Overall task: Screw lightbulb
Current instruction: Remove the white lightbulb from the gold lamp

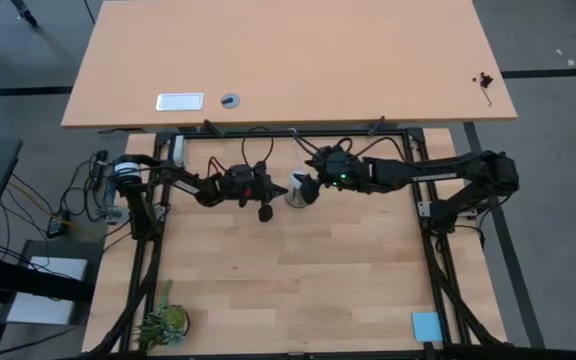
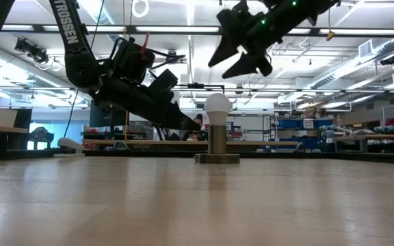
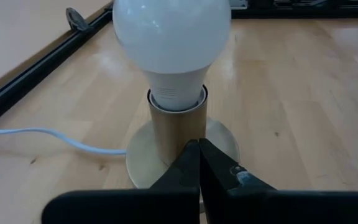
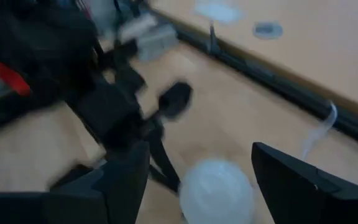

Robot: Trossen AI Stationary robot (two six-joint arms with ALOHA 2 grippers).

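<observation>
White lightbulb (image 3: 171,34) sitting upright in brass socket (image 3: 178,127), below and between spread jaws of right gripper (image 2: 241,60), untouched. Left gripper (image 3: 198,163), jaws pressed together, pointing tips at socket's stem just above base. White cord (image 3: 42,134) trailing off beside base.

Beyond my pale wooden worktable (image 1: 298,290) stands a larger tan laminate desk (image 1: 298,60) on grey floor (image 1: 558,35). Long ceiling strip lights (image 2: 149,29) brighten the hall; blue storage bins (image 2: 294,124), possibly on shelving, line its far side.
</observation>
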